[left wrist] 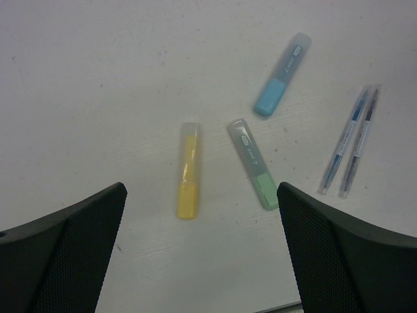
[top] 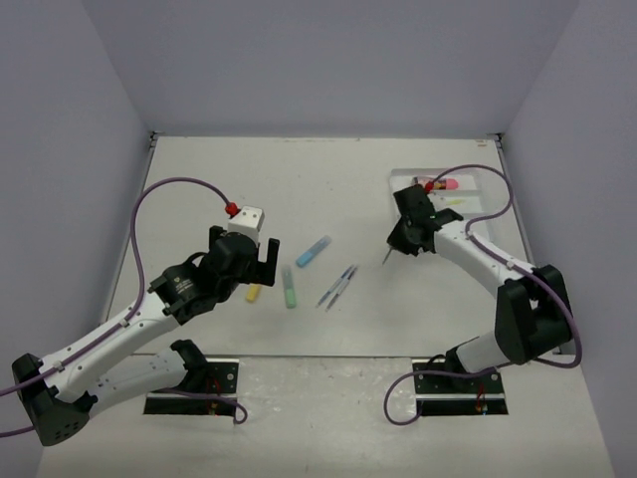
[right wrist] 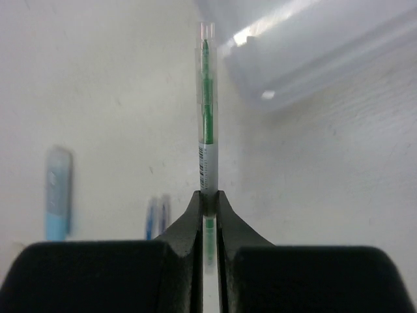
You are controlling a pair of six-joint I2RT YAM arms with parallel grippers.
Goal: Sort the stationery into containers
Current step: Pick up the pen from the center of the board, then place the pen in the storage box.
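Note:
My right gripper (top: 403, 242) is shut on a thin clear pen with green ink (right wrist: 207, 117), held above the table just left of the white tray (top: 476, 181); the tray's corner shows in the right wrist view (right wrist: 306, 52). A pink tube (top: 441, 184) lies in the tray. My left gripper (top: 257, 263) is open and empty above a yellow marker (left wrist: 188, 173) and a green marker (left wrist: 254, 164). A light-blue marker (left wrist: 281, 75) and two thin grey pens (left wrist: 352, 140) lie further right.
The loose markers and pens lie at the table's middle between the two arms. Purple cables loop over both arms. Grey walls close the table on the left, right and far sides.

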